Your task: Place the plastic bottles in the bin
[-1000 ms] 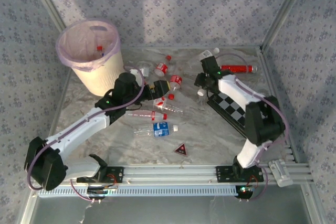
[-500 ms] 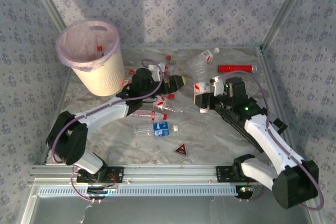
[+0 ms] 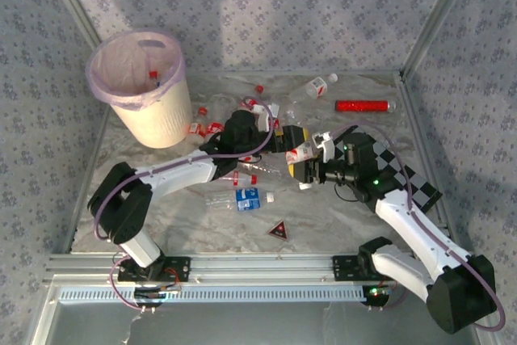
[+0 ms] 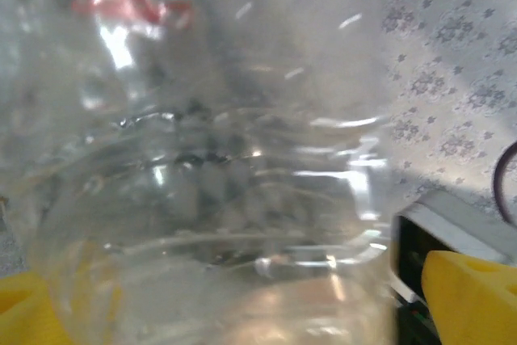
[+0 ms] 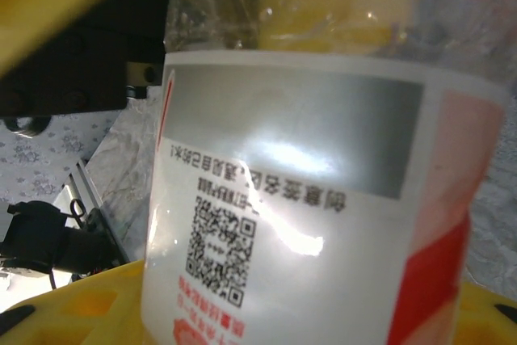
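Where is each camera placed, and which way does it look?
Top external: above, behind the bases, looking down at the marbled table; left gripper, right gripper, both arms.
Left wrist: on the left arm, facing a clear plastic bottle; own yellow fingers.
Right wrist: on the right arm, facing its red-white label; own yellow fingers.
Both wrist views share this bottle.

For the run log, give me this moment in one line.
right jaws: shut on labelled bottle | left jaws: open, same bottle between them

Both arms stretched inward, grippers facing each other. Left gripper [image 3: 291, 137] jaws wide apart. Right gripper [image 3: 308, 169] clamped on a plastic bottle [image 3: 302, 152].
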`<state>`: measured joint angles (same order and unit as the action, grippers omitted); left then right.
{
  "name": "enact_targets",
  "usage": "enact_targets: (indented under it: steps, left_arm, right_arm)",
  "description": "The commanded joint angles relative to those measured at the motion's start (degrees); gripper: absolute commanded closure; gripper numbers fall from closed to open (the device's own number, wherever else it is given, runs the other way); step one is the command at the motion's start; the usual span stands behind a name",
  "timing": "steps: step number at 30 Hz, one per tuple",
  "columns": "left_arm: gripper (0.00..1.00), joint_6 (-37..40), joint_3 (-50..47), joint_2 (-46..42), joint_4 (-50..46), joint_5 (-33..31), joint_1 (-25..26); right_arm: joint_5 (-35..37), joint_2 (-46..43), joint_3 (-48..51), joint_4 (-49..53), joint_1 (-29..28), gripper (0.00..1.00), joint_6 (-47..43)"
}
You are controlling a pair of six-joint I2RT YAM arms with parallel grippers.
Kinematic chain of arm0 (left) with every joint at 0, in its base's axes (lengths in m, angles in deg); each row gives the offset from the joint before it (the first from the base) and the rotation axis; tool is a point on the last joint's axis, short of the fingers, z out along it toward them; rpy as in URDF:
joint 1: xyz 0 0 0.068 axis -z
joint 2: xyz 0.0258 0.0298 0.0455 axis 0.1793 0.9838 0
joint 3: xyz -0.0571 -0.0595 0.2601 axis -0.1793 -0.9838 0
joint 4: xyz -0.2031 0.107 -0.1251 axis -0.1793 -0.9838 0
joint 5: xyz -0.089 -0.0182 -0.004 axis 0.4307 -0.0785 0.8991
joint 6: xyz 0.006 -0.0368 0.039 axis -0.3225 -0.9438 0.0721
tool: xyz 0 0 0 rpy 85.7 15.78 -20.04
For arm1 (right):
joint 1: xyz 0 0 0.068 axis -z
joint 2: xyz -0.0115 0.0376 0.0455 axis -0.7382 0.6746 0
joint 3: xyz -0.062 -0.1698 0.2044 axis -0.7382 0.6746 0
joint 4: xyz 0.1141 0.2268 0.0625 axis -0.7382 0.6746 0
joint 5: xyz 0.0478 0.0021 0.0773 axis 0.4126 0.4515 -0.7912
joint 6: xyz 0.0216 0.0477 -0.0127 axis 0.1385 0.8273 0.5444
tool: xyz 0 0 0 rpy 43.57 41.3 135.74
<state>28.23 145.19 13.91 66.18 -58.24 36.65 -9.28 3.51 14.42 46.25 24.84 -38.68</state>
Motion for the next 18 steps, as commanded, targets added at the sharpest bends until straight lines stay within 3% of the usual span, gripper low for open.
enact_targets:
  steps: [1,6,8,15,16,18]
  left_arm:
    - [0.08,-0.3,2.0,1.3,3.0,-0.4,0.4]
    - [0.24,-0.1,3.2,2.1,0.9,-0.8,0.4]
    - [0.30,0.1,3.3,2.2,0.3,-1.2,0.3]
    - [0.48,3.0,7.6,1.8,-6.5,-1.8,-1.5]
    - [0.50,3.4,8.2,1.6,-7.3,-1.7,-2.3]
    - [0.54,4.6,9.9,0.9,-9.2,-1.1,-3.8]
  right_arm:
    - [0.8,-0.4,0.7,-3.3,-0.4,0.87,1.3]
    - [1.2,0.6,0.8,-4.7,-0.5,0.83,1.6]
    - [1.3,0.6,0.8,-4.5,-0.5,0.77,1.5]
    - [4.0,0.0,-1.9,2.4,-0.3,0.07,-0.4]
    - [4.9,-0.4,-2.3,3.2,-0.2,0.00,-0.4]
    - [7.5,-1.7,-2.3,4.3,-0.2,0.00,-0.1]
